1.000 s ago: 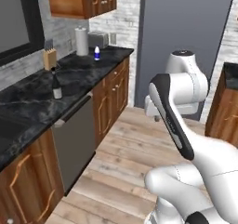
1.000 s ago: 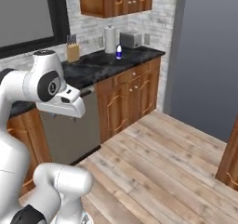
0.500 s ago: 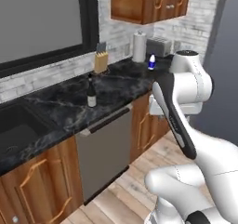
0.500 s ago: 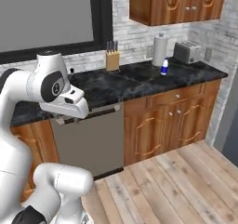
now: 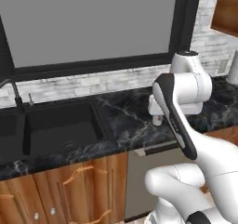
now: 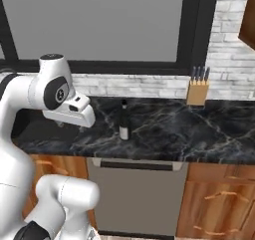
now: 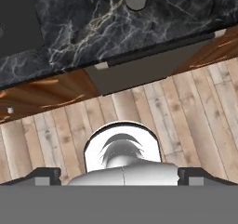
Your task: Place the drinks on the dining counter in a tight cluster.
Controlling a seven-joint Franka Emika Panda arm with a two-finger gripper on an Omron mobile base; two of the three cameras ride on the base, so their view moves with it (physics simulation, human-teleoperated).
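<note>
Sink (image 5: pixel 60 125) far left, set in wall bench (image 6: pixel 164 129). Wine bottle (image 6: pixel 123 122) stands mid-bench, left of knife block (image 6: pixel 197 92), long axis vertical, neck up. Step looks like approach: keep hand pointing down, come from above, take top of neck. Pincer (image 7: pixel 119 174) hangs over wood floor, tips wide apart, holding nothing.

A knife block (image 6: pixel 197 91) stands on the wall counter (image 6: pixel 199 134) right of the sink (image 5: pixel 60 128).
</note>
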